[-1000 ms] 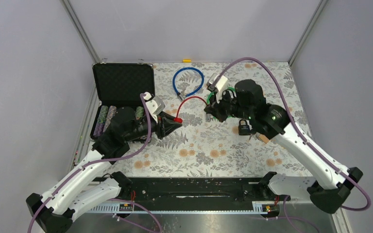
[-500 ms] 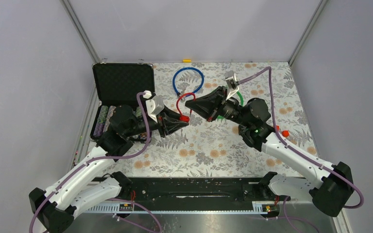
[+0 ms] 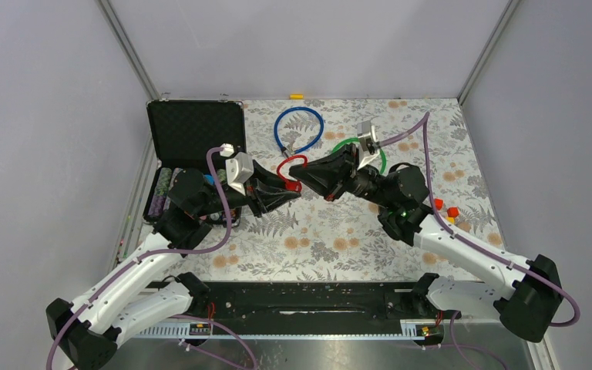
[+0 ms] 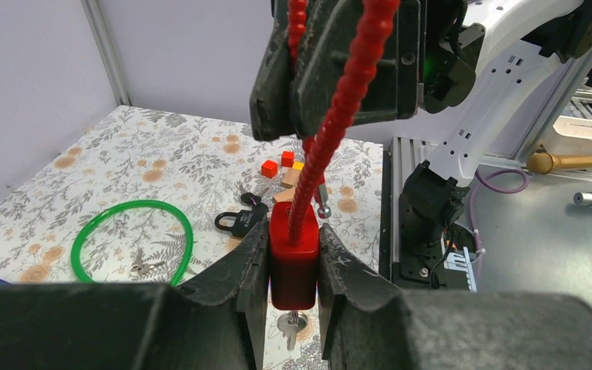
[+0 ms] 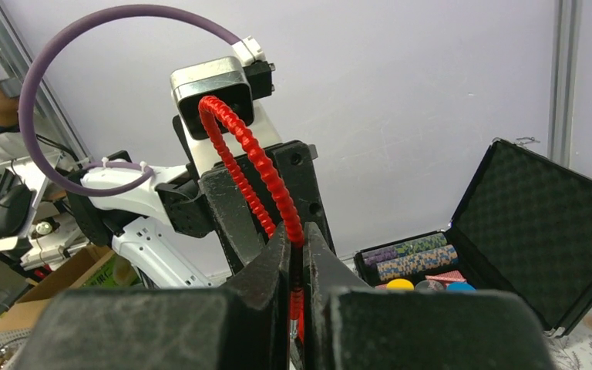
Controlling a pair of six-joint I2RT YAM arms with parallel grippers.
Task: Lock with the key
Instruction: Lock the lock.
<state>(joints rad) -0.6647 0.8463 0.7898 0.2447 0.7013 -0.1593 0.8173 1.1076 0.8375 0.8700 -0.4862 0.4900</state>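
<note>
My left gripper (image 4: pixel 294 233) is shut on the red lock body (image 4: pixel 294 266), held upright above the table. A small silver key (image 4: pixel 293 325) hangs from the lock's underside. The lock's red ribbed cable (image 4: pixel 341 96) rises in a loop, and my right gripper (image 5: pixel 297 237) is shut on it near one end. From above, the two grippers meet nose to nose at mid-table, the left gripper (image 3: pixel 284 190) just below the right gripper (image 3: pixel 299 169), with the red cable (image 3: pixel 284 164) arching between them. Whether the cable's end sits in the lock is hidden.
A blue cable loop (image 3: pixel 299 129) and a green cable loop (image 3: pixel 345 142) lie behind the grippers. A black padlock (image 4: pixel 239 222), loose keys (image 4: pixel 142 266) and small coloured blocks (image 3: pixel 442 207) lie to the right. An open black case (image 3: pixel 195 131) with chips stands at back left.
My right arm swung left from over the green loop to meet the left gripper and now pinches the red cable. The left gripper shifted slightly right with the lock.
</note>
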